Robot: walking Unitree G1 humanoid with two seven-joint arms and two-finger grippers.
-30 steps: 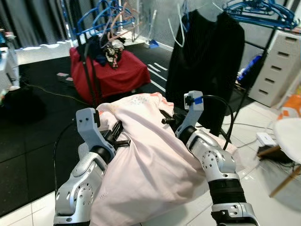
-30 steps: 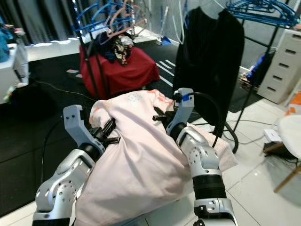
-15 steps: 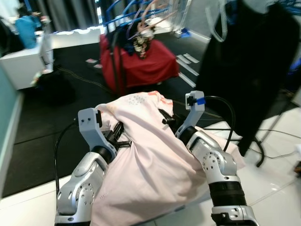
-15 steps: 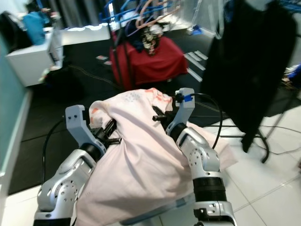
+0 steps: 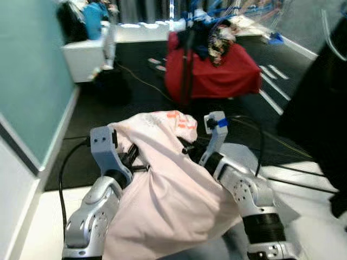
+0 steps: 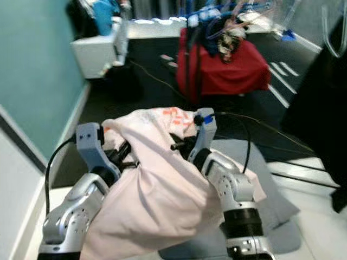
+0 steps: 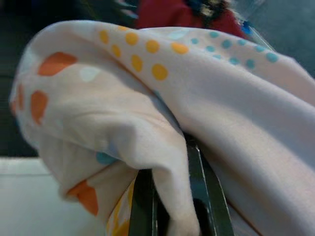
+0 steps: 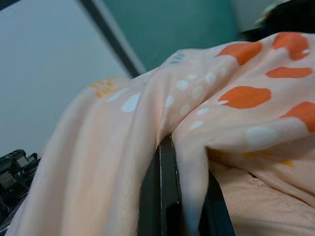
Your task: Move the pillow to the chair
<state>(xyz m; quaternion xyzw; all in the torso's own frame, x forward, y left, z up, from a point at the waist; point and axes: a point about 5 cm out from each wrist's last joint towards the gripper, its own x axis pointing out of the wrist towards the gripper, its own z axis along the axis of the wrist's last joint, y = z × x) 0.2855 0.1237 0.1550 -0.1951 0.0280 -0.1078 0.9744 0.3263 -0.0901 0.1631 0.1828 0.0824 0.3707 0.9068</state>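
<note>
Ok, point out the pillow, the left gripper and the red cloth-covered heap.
pillow (image 5: 173, 184), left eye view, middle of its pink case.
left gripper (image 5: 135, 160), left eye view, fingers at the fabric.
red cloth-covered heap (image 5: 227, 76), left eye view, front face.

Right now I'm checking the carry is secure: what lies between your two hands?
The pillow lies between them, bulging up between the arms in the left eye view. Left hand and right hand each pinch a fold of its cover.
</note>
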